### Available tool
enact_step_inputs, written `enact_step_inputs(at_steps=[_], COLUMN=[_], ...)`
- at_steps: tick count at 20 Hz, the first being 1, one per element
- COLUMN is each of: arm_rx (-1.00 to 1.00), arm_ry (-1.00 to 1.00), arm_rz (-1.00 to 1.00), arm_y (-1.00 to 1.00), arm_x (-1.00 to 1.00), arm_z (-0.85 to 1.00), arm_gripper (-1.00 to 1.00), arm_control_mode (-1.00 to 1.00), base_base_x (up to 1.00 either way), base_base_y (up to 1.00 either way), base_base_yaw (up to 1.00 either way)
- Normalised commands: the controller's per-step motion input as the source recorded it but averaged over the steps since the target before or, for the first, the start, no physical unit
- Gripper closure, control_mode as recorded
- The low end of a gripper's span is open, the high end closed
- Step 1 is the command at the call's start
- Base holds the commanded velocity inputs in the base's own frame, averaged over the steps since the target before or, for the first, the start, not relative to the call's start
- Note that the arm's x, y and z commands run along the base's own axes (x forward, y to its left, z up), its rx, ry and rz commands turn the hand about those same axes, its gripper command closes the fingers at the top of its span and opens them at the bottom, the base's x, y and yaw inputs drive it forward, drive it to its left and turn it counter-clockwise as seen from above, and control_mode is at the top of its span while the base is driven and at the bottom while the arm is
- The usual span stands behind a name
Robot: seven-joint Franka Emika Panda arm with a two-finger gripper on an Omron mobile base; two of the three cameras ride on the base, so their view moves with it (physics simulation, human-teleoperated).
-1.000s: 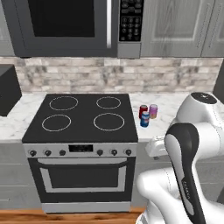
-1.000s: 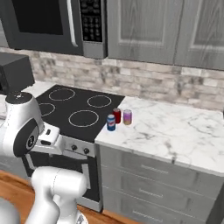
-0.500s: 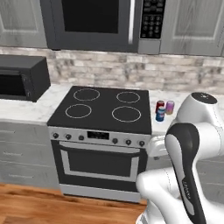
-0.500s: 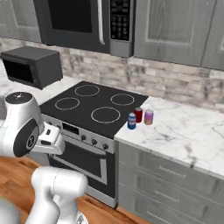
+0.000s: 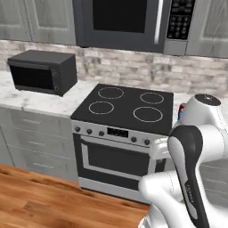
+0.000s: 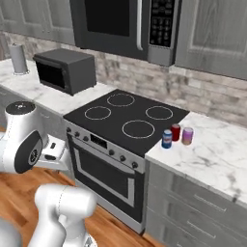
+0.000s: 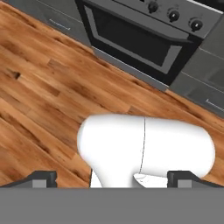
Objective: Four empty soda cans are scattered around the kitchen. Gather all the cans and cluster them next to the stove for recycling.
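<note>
Three soda cans stand clustered on the marble counter just right of the stove: a blue can, a red can and a pink-purple can. In the left base view the stove sits at centre, and a sliver of the red can peeks out behind my arm. My gripper is open, its fingertips wide apart with nothing between them. It points down at the wooden floor in front of the oven door, well away from the cans.
A black countertop microwave stands left of the stove, with a paper towel roll further left. A built-in microwave hangs above the cooktop. Marble counter stretches to the right. Wooden floor lies below.
The whole picture has shifted right, so the base has turned to the left. The black microwave has come into view. The cans stay in place and the gripper stays open.
</note>
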Motion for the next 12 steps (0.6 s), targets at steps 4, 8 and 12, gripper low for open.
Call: enact_step_inputs(at_steps=[4, 8, 12], arm_rx=[0.00, 0.00, 0.00], arm_ry=[0.00, 0.00, 0.00], arm_rz=[0.00, 0.00, 0.00], arm_y=[0.00, 0.00, 0.00], arm_x=[0.00, 0.00, 0.00], arm_z=[0.00, 0.00, 0.00], arm_gripper=[-1.00, -1.00, -1.00], arm_control_mode=[1.00, 1.00, 1.00], base_base_x=[-0.03, 0.00, 0.00], base_base_y=[0.11, 0.00, 0.01], base_base_yaw=[0.33, 0.36, 0.42])
